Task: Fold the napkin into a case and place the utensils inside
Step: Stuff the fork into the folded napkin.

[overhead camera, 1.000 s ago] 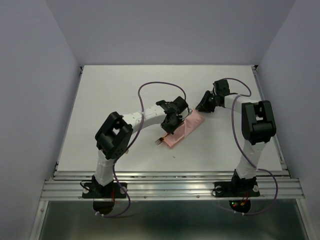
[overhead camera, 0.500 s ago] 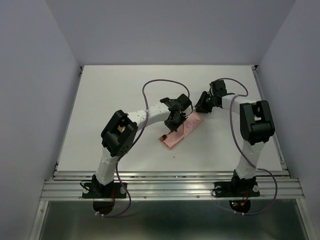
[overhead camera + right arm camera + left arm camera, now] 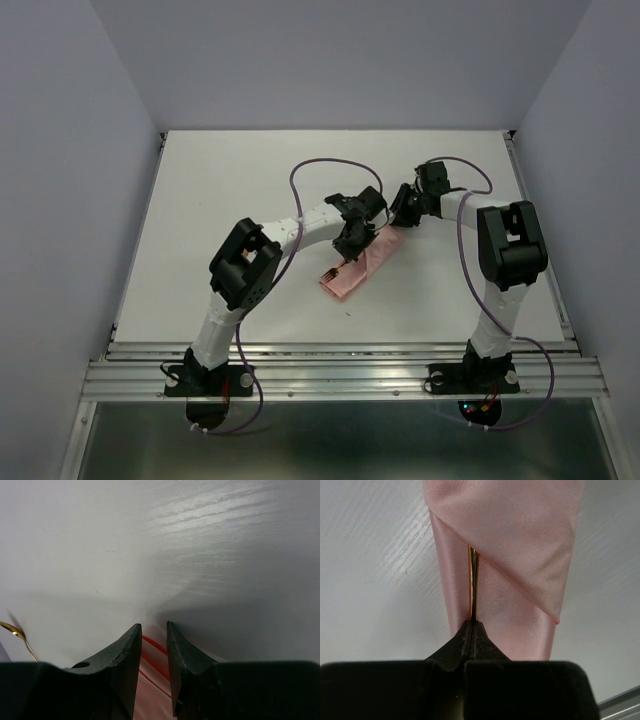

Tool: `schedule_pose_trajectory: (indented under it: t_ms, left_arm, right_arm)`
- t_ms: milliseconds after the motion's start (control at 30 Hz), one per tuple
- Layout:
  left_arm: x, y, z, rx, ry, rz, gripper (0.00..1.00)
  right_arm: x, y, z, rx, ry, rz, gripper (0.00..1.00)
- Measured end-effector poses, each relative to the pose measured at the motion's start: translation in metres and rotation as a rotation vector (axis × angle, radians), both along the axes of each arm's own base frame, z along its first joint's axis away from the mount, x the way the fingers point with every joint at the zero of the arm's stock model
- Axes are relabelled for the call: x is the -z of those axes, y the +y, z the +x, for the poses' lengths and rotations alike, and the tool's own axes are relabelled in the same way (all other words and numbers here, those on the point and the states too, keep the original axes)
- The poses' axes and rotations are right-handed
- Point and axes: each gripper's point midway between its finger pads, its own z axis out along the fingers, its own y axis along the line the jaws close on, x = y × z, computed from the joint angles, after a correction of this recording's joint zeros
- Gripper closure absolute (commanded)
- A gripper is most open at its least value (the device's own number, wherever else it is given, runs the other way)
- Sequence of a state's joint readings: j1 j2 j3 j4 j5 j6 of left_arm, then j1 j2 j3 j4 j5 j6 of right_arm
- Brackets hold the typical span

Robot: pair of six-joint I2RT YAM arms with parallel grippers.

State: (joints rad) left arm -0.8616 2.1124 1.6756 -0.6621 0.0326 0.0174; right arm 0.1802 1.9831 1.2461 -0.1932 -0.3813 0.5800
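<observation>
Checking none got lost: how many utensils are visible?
2: one utensil pinched in the left gripper, tucked into the case; a gold tip at the right wrist view's left edge, possibly the same piece.

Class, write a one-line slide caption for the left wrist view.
Left tool pinches a gold utensil whose far end lies hidden under the pink case's diagonal fold.

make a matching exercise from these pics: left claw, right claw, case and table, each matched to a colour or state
Things:
1. left claw
2. right claw
3. case
4. table

States or colours:
a. white
b. jaws apart, something pink between them
c. shut on a thin gold utensil
d. pink, folded with a diagonal flap

Pairs: 1-c, 2-b, 3-d, 4-a
</observation>
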Motion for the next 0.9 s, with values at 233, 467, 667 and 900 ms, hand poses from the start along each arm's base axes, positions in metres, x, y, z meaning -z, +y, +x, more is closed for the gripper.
schedule_pose_trajectory:
  t_ms: [233,467,667,900]
  left_arm:
    - [-0.001,-0.004,0.003,-0.043,0.025,-0.043,1.0]
    - [-0.003,-0.006,0.012,-0.11,0.025,-0.083,1.0]
    - [0.002,-0.01,0.017,-0.143,0.032,-0.098,1.0]
    - [0.008,-0.014,0.016,-0.142,0.052,-0.113,1.0]
  right_arm:
    - [0.0,0.002,0.0,-0.001,-0.007,0.012,0.67]
    - [0.0,0.002,0.0,0.002,-0.008,0.018,0.67]
    - [0.0,0.003,-0.001,0.003,-0.008,0.02,0.67]
    - [0.0,0.003,-0.001,0.005,-0.007,0.021,0.67]
